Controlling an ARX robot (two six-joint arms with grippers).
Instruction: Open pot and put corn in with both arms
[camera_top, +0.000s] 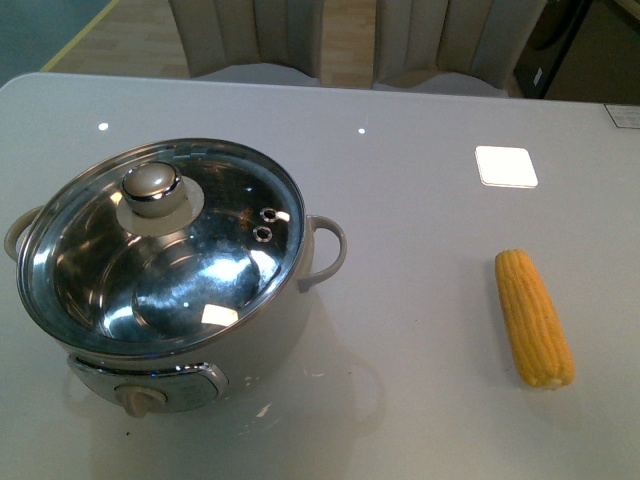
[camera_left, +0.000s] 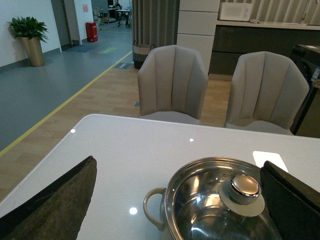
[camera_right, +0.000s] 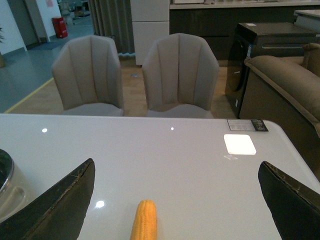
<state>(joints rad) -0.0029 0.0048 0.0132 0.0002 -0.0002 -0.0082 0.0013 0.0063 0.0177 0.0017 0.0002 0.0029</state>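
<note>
**Both grippers spread wide above a lidded pot and a loose cob**

Neither arm showed in the front view. From the wrist cameras, we saw the left gripper (camera_left: 178, 162) held above the tabletop (camera_top: 420, 200) with its dark fingers (camera_left: 60, 200) set wide apart and nothing between them. It looked down and across at the pot (camera_top: 285, 330). The right gripper (camera_right: 176, 164) was posed the same way, fingers (camera_right: 60, 200) spread wide and empty, with the corn (camera_top: 533, 318) lying in the gap between them, untouched.

In the front view the pot sat at about 8 o'clock on the tabletop, its glass lid (camera_top: 200, 270) in place and the knob (camera_top: 152, 188) toward 11 o'clock on the lid. Its dial (camera_top: 140, 400) faced 6 o'clock and one loop handle (camera_top: 325, 250) pointed toward 3 o'clock. The corn lay at about 4 o'clock, well apart from the pot, running roughly from 11 to 5 o'clock.

Bare tabletop lay between pot and corn. A bright white square (camera_top: 506, 166) showed at 2 o'clock. Two chairs (camera_left: 172, 82) stood beyond the far edge at 12 o'clock.
</note>
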